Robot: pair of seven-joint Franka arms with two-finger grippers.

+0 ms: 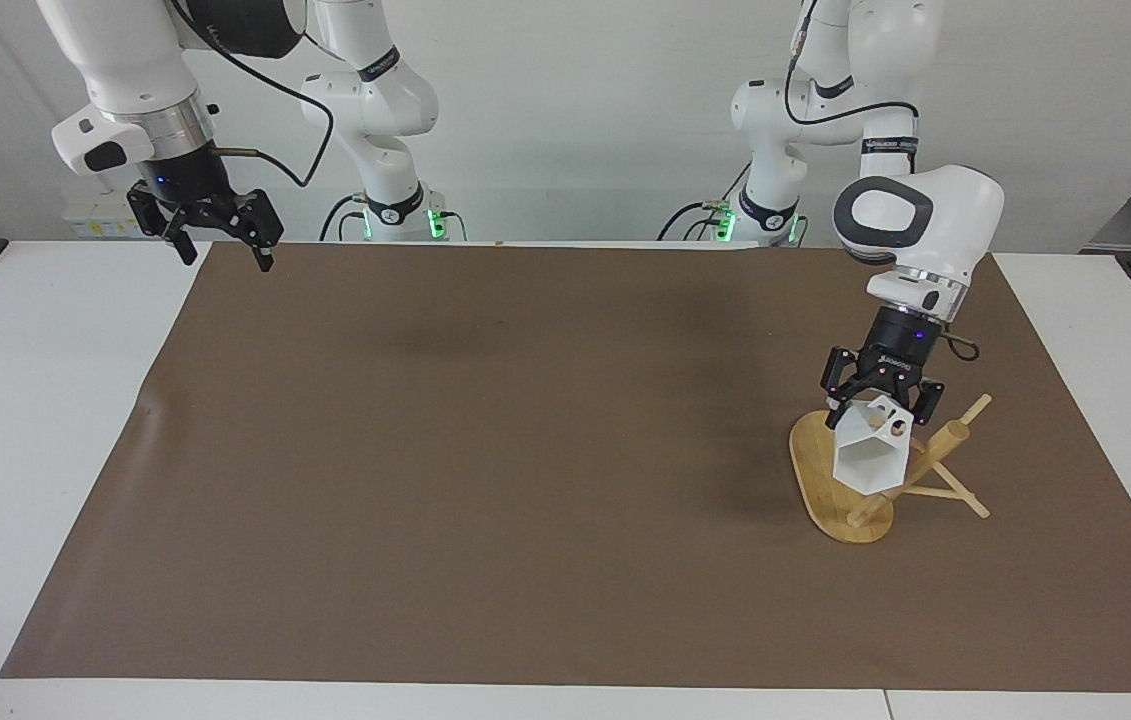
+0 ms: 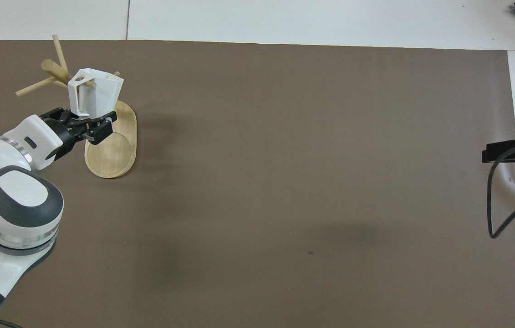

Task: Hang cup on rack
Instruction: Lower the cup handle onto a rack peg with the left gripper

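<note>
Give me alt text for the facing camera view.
The left gripper, shut on a small white faceted cup, holds it against the pegs of a light bamboo mug rack on a brown table mat. The right gripper waits open, raised over the mat's side edge.
</note>
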